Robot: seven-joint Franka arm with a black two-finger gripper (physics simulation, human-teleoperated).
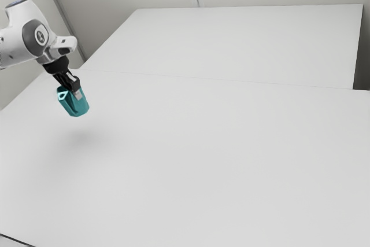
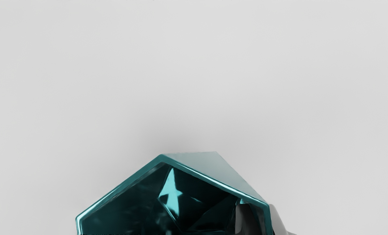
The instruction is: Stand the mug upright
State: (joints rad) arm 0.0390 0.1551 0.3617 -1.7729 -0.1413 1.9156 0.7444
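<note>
Teal mug (image 1: 75,108) held in the air by its wall, tilted
The black gripper (image 1: 77,92) is closed down to the thickness of the mug's wall, one finger (image 2: 245,219) inside the mug and the other (image 2: 278,219) against its outer face, so the wall is pinched between them. The mug hangs above the white table (image 1: 202,160), near the end of it where the arm (image 1: 23,40) comes in, at the exterior view's left, and a soft shadow (image 1: 84,138) lies on the tabletop beneath. In the wrist view the angular rim and dark, glossy inside face the camera. The mug leans rather than standing straight, though it is small in the exterior view and I can't fairly judge how steep the lean is
</note>
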